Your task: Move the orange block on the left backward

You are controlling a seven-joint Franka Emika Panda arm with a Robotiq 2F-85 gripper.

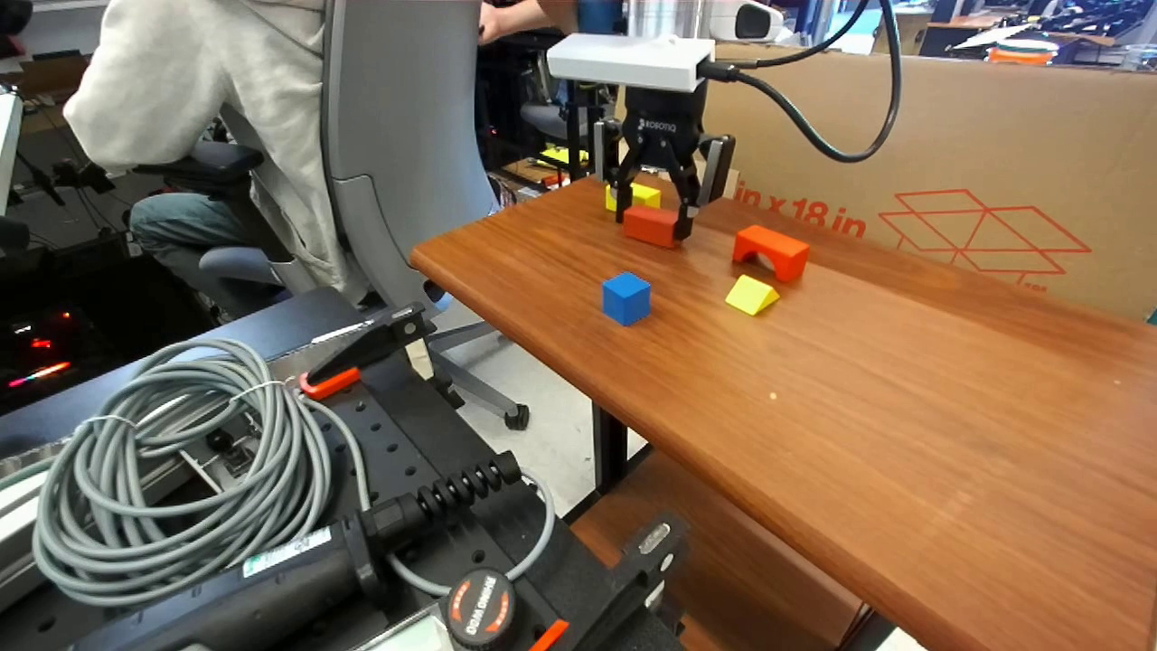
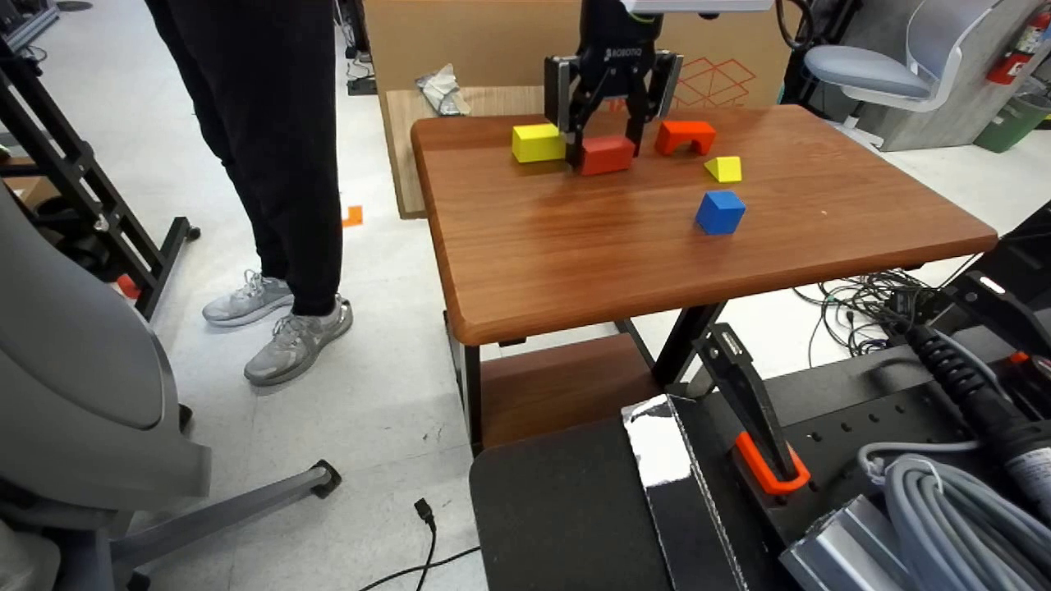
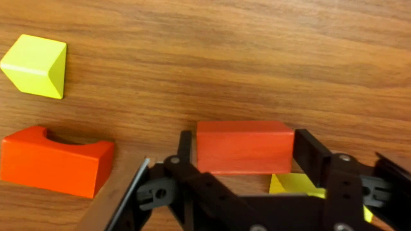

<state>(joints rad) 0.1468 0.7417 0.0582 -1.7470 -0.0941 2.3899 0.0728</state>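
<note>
The orange block (image 1: 644,226) is a low, plain orange-red rectangle lying on the wooden table. It also shows in an exterior view (image 2: 608,156) and in the wrist view (image 3: 244,154). My gripper (image 3: 243,137) is down around the block, with one finger at each short end. In the wrist view a narrow gap shows between the left finger and the block. The right finger is very close to the block's other end; I cannot tell whether it touches. In both exterior views the fingertips are low, near the tabletop, and partly cover the block's ends.
A yellow block (image 2: 538,143) stands close behind the orange block, partly hidden by the gripper in the wrist view. An orange arch (image 1: 785,251), a yellow wedge (image 1: 751,295) and a blue cube (image 1: 626,298) lie on the table (image 1: 904,407). A cardboard sheet (image 1: 994,154) stands along the back edge.
</note>
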